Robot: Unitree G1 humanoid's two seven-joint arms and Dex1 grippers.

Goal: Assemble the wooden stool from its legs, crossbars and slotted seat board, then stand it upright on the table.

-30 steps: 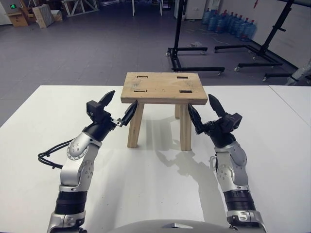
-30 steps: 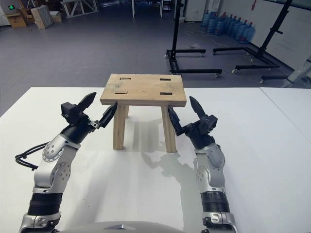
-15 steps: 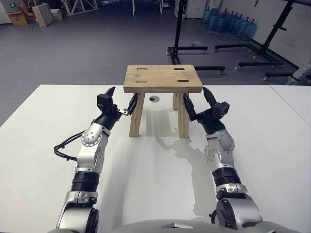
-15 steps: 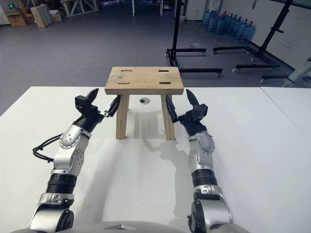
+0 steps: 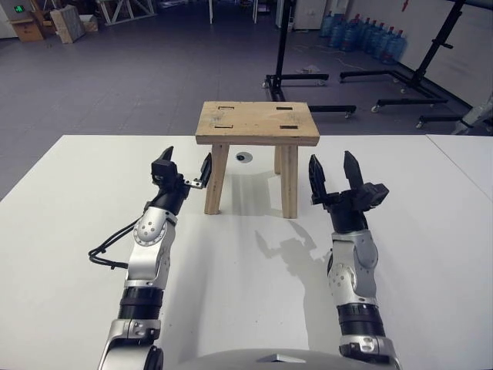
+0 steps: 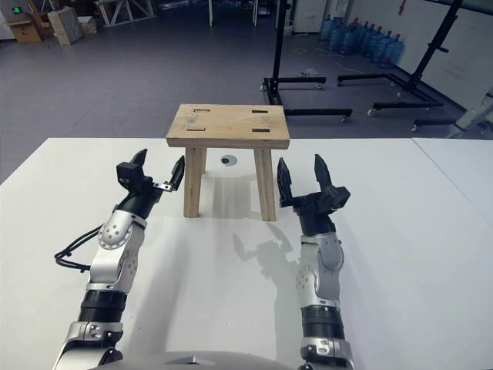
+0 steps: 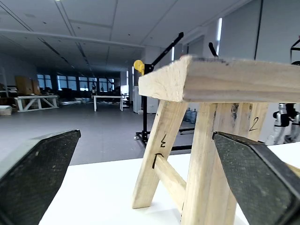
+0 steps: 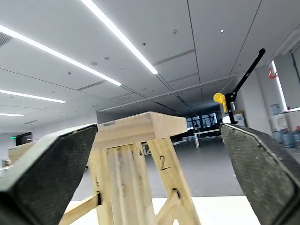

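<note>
The stool stands upright on the white table, straight ahead of me and between my two arms, its seat board running crosswise from my left to my right with the slots on top. My left gripper is spread wide and holds nothing. Its inner finger sits just beside the left front leg, so close that I cannot tell whether it touches. My right gripper is also wide and empty, near the right front leg but with clear table between them, so my left arm is the nearer one. From the left wrist, the legs and a crossbar lie ahead of the fingers, not between them. I judge the assembly done, so any next move turns on drawing straight away from those legs without nudging them sideways. The far legs are mostly hidden behind the near ones, and I cannot see how well the joints under the seat are seated. A small dark round spot lies on the table behind the stool; I cannot make out what it is.
</note>
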